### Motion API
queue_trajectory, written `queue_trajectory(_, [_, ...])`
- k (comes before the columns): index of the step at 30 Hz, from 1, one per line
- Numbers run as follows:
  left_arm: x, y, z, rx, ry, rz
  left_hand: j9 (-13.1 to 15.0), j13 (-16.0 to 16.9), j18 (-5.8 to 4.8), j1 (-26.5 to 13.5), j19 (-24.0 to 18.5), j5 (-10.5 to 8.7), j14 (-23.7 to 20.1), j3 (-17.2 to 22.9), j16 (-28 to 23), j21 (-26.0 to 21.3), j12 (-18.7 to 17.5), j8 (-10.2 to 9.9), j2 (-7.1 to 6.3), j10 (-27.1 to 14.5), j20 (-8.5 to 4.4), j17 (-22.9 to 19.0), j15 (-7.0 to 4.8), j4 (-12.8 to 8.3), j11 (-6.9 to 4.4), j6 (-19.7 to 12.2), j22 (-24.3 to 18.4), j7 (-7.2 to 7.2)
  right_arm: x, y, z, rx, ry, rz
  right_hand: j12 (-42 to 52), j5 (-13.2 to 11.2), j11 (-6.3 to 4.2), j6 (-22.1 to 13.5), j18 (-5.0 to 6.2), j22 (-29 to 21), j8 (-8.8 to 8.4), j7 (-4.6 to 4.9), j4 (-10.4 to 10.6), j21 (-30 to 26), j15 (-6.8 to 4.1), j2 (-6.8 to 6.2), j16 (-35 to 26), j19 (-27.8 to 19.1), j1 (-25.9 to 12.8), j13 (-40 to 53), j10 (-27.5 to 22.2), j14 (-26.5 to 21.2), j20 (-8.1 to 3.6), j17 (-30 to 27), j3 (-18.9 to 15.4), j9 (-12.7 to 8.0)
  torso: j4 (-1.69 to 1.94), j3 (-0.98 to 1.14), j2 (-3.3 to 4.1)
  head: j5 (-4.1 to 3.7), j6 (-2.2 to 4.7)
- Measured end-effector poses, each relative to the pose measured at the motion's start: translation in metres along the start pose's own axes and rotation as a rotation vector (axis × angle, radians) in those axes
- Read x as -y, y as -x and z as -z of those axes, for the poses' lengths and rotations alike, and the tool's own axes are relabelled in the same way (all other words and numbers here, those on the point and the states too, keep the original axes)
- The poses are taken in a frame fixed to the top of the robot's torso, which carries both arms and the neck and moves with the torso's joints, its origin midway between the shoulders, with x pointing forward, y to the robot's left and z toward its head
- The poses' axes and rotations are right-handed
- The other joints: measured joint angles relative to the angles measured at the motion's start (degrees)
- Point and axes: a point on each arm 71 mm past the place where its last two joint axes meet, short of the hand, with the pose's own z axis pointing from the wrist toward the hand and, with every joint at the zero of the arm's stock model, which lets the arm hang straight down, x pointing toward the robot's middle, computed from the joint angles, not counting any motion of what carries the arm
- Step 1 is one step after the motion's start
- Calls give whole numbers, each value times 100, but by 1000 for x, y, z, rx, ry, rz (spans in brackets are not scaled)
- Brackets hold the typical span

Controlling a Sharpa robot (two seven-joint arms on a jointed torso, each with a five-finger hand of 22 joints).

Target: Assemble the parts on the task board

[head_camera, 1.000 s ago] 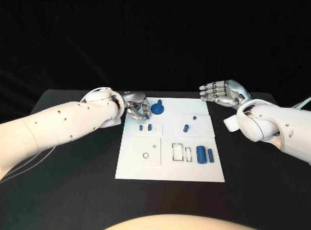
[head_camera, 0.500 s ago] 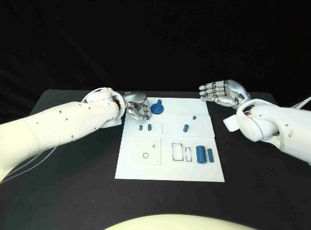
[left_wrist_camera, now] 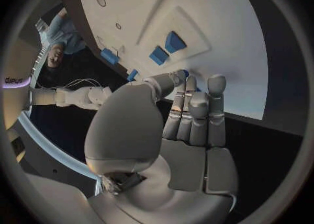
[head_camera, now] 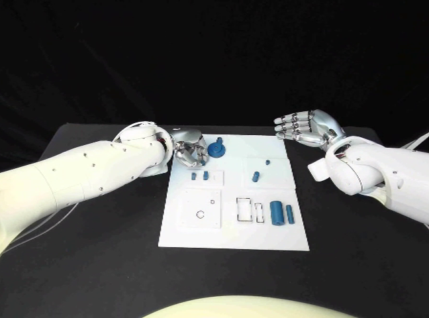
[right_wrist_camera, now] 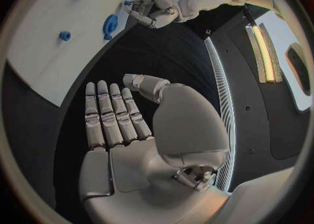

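The white task board (head_camera: 234,232) lies in the middle of the table. At its far left corner stands a blue round part (head_camera: 218,150) with a knob on top. My left hand (head_camera: 188,152) is beside it, and thumb and fingertips (left_wrist_camera: 178,80) pinch a small separate blue (left_wrist_camera: 186,72) piece. Two small blue pieces (head_camera: 199,175) stand in a recess just in front of that hand. My right hand (head_camera: 308,129) hovers open past the board's far right corner, fingers (right_wrist_camera: 111,111) spread and holding nothing.
On the board there are also a blue peg (head_camera: 257,176), a tiny blue piece (head_camera: 268,161) and two blue cylinders (head_camera: 283,214) next to narrow slots. A square plate with a small round hole (head_camera: 201,213) sits at the near left. Black table (head_camera: 100,265) surrounds the board.
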Motion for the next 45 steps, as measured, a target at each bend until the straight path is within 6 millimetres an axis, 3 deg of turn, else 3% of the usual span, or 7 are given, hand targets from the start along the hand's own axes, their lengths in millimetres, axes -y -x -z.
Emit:
queue_trajectory(15, [0, 0, 0, 2, -3, -5, -3, 0, 0, 0, 0, 0, 0, 0, 0, -6, -20, -2, 0, 31, 0, -3, 0, 0, 31, -9, -2, 1, 0, 0, 0, 0, 0, 0, 0, 0, 0, 0, 0, 0, 0, 0, 0, 0, 0, 0, 0, 0, 0, 0, 0, 0, 0, 0, 0, 0, 4, 1, 2, -1, -1])
queue_trajectory(21, [0, 0, 1, 17, -10, 0, 0, 0, 0, 0, -2, 0, 0, 0, 0, -10, -144, -56, -1, 51, 0, -2, 1, 0, 50, -158, -6, 70, 0, 0, 0, 0, -1, 0, 0, 0, 0, 0, 0, -74, 0, 0, 0, 0, 0, 0, 0, 1, 0, 0, 0, 0, 0, -22, 0, -19, 4, -1, 2, 4, 5])
queue_trajectory(26, [0, 1, 1, 24, -14, 3, -1, 0, 0, 0, -1, 0, 0, 0, 0, -10, -150, -59, -1, 50, 0, -2, 1, 0, 47, -212, -7, 21, 0, 0, 0, 0, -1, 0, 0, 0, 0, 0, 0, -74, 0, 0, 0, 0, 0, 0, 0, 1, 0, 0, 0, 0, 0, -22, 0, -20, 4, -1, 2, 6, 6])
queue_trajectory(27, [0, 1, 1, 25, -14, 4, -2, 1, 0, 0, 0, 0, 0, 0, 0, -10, -177, -147, -1, 113, 0, -2, 1, 0, -7, -227, -7, 38, 0, 0, 0, 0, -1, 0, 0, 0, 0, 0, 0, -74, 0, 0, 0, 0, 0, 0, 0, 1, 0, 0, 0, 0, 0, -22, 0, -20, 4, -1, 2, 7, 6])
queue_trajectory(29, [0, 1, 1, 26, -14, 5, -2, 0, 0, 0, 0, 0, 0, 0, 0, -10, -214, -174, -1, 180, 0, -2, 1, 0, -1, -359, -7, 50, 0, 0, 0, 1, -1, 0, 0, 0, 0, 0, 0, -78, 0, 0, 0, 0, 0, 0, 0, 1, 0, 0, 0, 0, 0, -22, 0, -20, 4, -1, 2, 7, 6])
queue_trajectory(44, [-5, 1, 3, 18, -2, 8, -3, 0, 0, -1, -2, 0, -1, 1, -1, -11, -215, -179, -2, 181, 0, -27, 1, 1, -1, -361, -16, 52, 0, 1, 0, 1, -1, 0, 0, 0, 0, 0, 0, -79, 0, 0, 0, 0, 0, 0, 0, 1, 0, 0, 0, 0, 0, -22, 0, -20, 1, -3, 2, 8, -2])
queue_trajectory(45, [-5, 1, 4, 17, -1, 8, -3, 0, 1, -48, -2, 0, 0, 0, -1, -14, -216, -179, -49, 181, 0, -50, 1, 1, -1, -362, -20, 52, 0, 1, 0, 1, -1, 0, 0, 0, 0, 0, 0, -87, 0, 0, 0, 0, 0, 0, 0, 1, 0, 0, 0, 0, 0, -23, 0, -21, 2, -3, 2, 8, -2])
